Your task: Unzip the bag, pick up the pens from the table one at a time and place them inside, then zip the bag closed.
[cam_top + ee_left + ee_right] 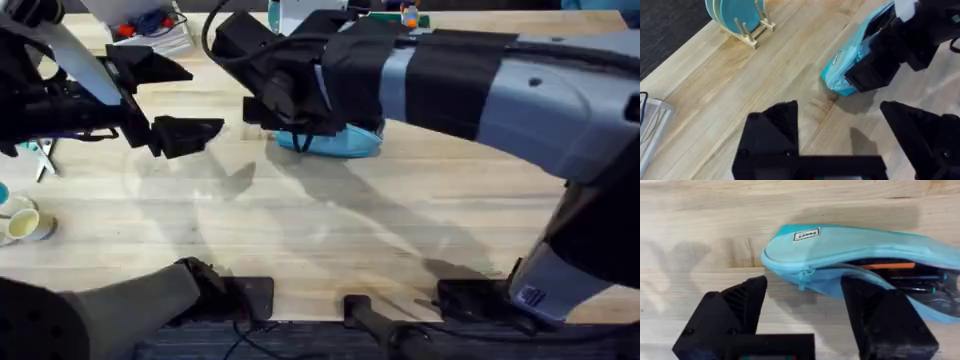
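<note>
I'm seeing right hand [805, 312] gaping wide, black fingers straddling the zipper end of the bag [860, 282] | left hand [855, 135] spread open, holding nothing, hovering nearby | turquoise soft fabric pouch lying flat on the wood-grain bench [330, 215], part-unzipped, pens [900, 272] lying lengthwise inside.

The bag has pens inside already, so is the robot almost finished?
Nearly. The bag is unzipped and pens lie inside its open mouth, so loading looks done or almost; I see no pens on the table. Now the right end effector is open around the zipper end of the bag, while the left end effector is open beside it. Zipping it closed is left.
</note>
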